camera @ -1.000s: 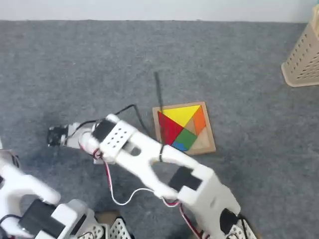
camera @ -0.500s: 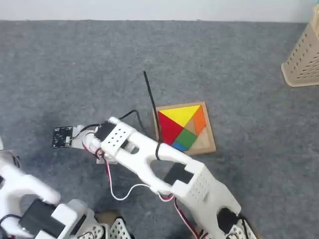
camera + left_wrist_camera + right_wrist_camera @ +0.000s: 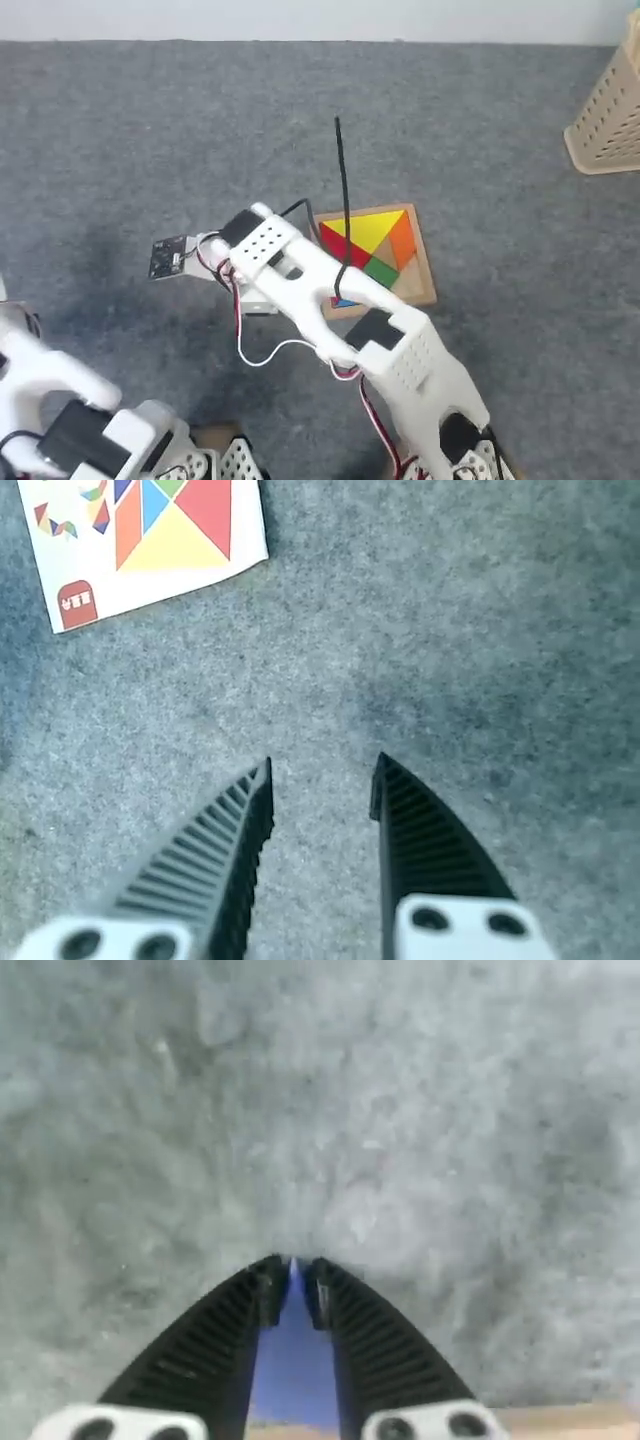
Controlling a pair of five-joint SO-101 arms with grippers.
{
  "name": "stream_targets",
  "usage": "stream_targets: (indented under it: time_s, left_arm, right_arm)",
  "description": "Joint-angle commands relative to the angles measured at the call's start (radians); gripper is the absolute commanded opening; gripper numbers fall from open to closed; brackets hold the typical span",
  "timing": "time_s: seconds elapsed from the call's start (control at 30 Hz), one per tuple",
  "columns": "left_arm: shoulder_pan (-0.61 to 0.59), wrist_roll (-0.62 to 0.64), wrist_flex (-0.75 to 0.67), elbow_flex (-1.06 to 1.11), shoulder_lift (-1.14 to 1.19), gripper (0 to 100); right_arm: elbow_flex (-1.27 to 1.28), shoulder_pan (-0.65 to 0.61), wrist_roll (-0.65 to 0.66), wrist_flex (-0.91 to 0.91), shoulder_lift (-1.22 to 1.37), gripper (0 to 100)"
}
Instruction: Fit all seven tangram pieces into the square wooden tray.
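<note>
The square wooden tray point(image 3: 408, 287) lies right of centre on the grey carpet, with yellow point(image 3: 365, 230), red point(image 3: 338, 255), orange point(image 3: 401, 241) and green point(image 3: 380, 270) pieces in it. My right arm point(image 3: 300, 275) stretches from the near right across the tray's near-left corner. My right gripper point(image 3: 295, 1270) is shut on a thin blue piece point(image 3: 290, 1380), just above the carpet, with a strip of wood point(image 3: 560, 1420) close beside it. My left gripper point(image 3: 320, 775) is open over bare carpet, nothing between its fingers. The left arm's base point(image 3: 50, 390) sits at the near left.
A white card point(image 3: 140, 540) printed with a tangram picture lies on the carpet ahead of the left gripper. A beige perforated container point(image 3: 610, 100) stands at the far right. A black cable point(image 3: 342, 200) sticks up from the right arm over the tray's left edge.
The right arm's wrist has swung to the right, toward the tray, and now covers the tray's near-left corner. Its black cable has swung with it. The left arm has kept still.
</note>
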Motion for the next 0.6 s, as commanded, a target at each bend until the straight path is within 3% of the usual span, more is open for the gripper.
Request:
stream_targets:
  time_s: [0.0,0.23,0.4,0.57]
  left_arm:
    - [0.005,-0.008,0.038,-0.035,-0.052,15]
    - [0.081,-0.006,0.069,0.015,-0.060,15]
    - [0.238,0.006,0.157,0.047,-0.060,15]
    - [0.419,0.118,0.236,0.045,-0.063,15]
  right_arm:
    - [0.044,0.048,-0.023,0.028,-0.183,0.7]
    - [0.417,0.044,-0.107,-0.173,-0.496,0.7]
    - [0.692,0.045,-0.110,-0.303,-0.687,0.9]
    - [0.845,0.079,-0.149,-0.392,-0.754,0.9]
